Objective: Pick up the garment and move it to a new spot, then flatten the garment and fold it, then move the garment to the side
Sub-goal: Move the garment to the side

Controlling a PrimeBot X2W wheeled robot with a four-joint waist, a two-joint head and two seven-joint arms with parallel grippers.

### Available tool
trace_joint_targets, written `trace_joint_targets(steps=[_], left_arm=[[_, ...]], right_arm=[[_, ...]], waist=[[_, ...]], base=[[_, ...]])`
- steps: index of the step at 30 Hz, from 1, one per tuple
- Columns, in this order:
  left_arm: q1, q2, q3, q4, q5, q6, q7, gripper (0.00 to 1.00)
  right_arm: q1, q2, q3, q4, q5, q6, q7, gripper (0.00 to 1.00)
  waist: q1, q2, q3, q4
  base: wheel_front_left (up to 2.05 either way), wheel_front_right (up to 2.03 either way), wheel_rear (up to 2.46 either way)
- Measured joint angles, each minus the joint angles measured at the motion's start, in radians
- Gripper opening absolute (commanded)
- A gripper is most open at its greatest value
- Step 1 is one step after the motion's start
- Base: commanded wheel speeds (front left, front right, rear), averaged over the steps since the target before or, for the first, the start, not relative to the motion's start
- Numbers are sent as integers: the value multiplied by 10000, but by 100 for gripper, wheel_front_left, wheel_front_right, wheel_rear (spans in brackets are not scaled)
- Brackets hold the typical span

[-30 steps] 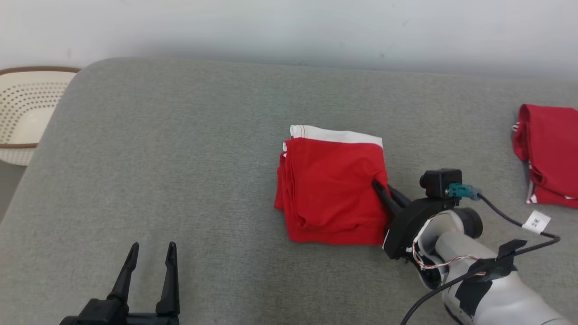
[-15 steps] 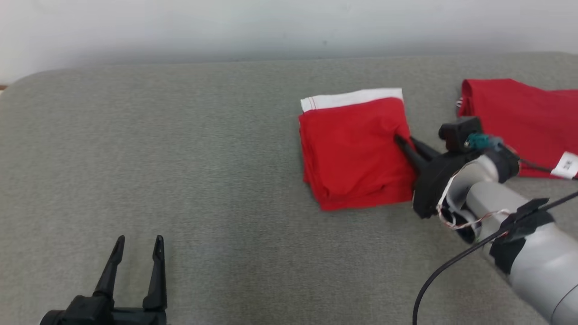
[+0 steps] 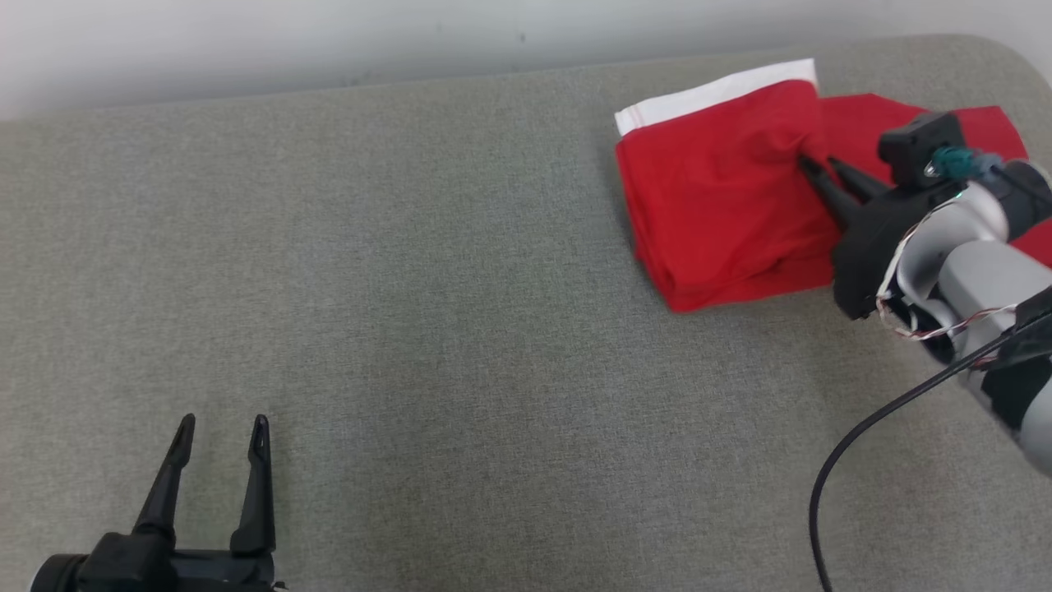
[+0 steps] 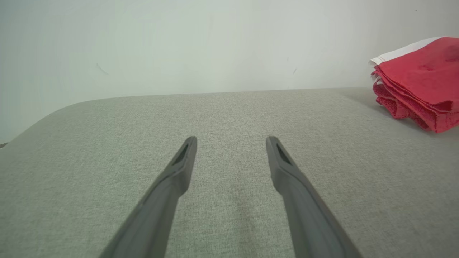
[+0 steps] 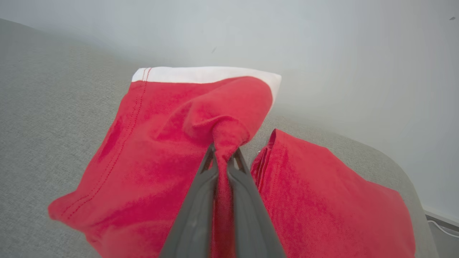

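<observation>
The garment (image 3: 723, 205) is red with a white band, folded into a thick square, at the far right of the grey cushion. My right gripper (image 3: 814, 164) is shut on a pinch of its right edge, and the cloth bunches between the fingers (image 5: 224, 154) in the right wrist view. The garment (image 4: 419, 82) also shows at the right edge of the left wrist view. My left gripper (image 3: 220, 423) stands open over bare cushion at the lower left, its fingers (image 4: 231, 139) apart with nothing between them.
A second red garment (image 3: 871, 123) lies folded just right of the held one, partly behind my right wrist; it shows as the red garment (image 5: 322, 193) beside my fingers. The grey cushion (image 3: 411, 288) spreads wide to the left. A pale wall runs behind.
The head view has swung, so the basket at the left has left the picture. My right gripper has carried the garment up against the second red garment. The left gripper stays open.
</observation>
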Motion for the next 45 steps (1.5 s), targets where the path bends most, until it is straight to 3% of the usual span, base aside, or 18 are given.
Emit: trace_joint_targets(steps=[17, 29, 45], left_arm=[[47, 583, 355, -805, 153, 73, 0, 100], [-45, 932, 489, -1137, 151, 75, 0, 100], [-142, 1118, 491, -1260, 134, 163, 0, 100]], right_arm=[[-1209, -1427, 84, -537, 263, 0, 522, 0], [-1638, -1962, 96, 324, 416, 2, 694, 0], [-2266, -2090, 105, 1271, -393, 4, 420, 0]], waist=[[-1, 0, 854, -655], [-1, 0, 1573, -719], [0, -1, 1964, -566]], base=[[0, 0, 0], [0, 0, 0], [0, 0, 0]])
